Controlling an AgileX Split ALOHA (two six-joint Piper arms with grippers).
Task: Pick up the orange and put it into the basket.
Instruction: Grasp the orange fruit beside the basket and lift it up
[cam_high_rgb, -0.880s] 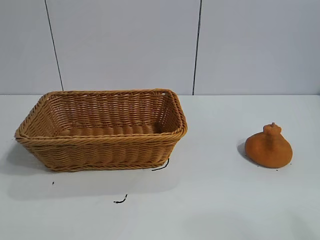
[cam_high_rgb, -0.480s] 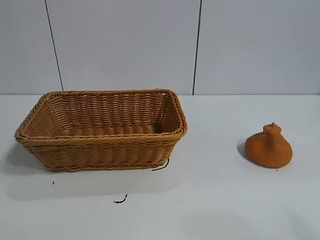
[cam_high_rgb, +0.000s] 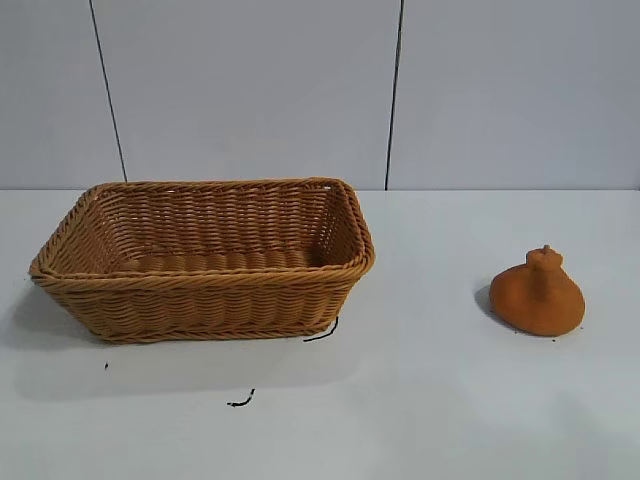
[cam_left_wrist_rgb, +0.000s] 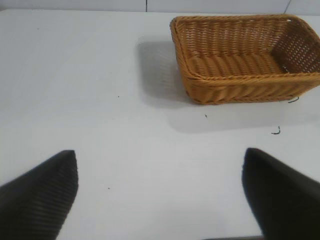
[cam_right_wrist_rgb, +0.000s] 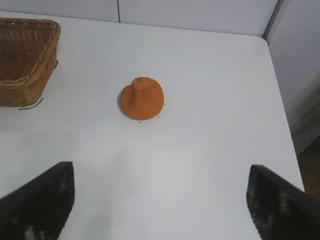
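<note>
White tabletop (cam_high_rgb: 440, 400) fills the lower part of the exterior view, matte and lit from above, meeting a pale grey panelled wall (cam_high_rgb: 250, 90) split by two thin dark vertical seams. In the right wrist view the table's far corner shows, with a darker floor strip beyond its edge.

Largest on it is the wicker basket (cam_high_rgb: 205, 300), tan-brown, rectangular, flared, with a braided rim and nothing inside; it casts a soft shadow on the table beneath it. Well apart from the basket, toward the side of the right arm, the orange (cam_high_rgb: 538, 294) sits on the table, squat, its stem nub up.

Close under the basket's front wall lie small black marks: a curved scrap (cam_high_rgb: 322, 333) at its near corner, another (cam_high_rgb: 241, 401) farther out, and a tiny speck (cam_high_rgb: 106, 366); what they are cannot be made out.

Neither arm appears in the exterior view. The left gripper (cam_left_wrist_rgb: 160, 192) hovers well short of the basket, fingers spread wide and holding nothing, their bases cut off by the picture's edge. The right gripper (cam_right_wrist_rgb: 160, 195) hangs short of the orange, fingers likewise splayed and free.
</note>
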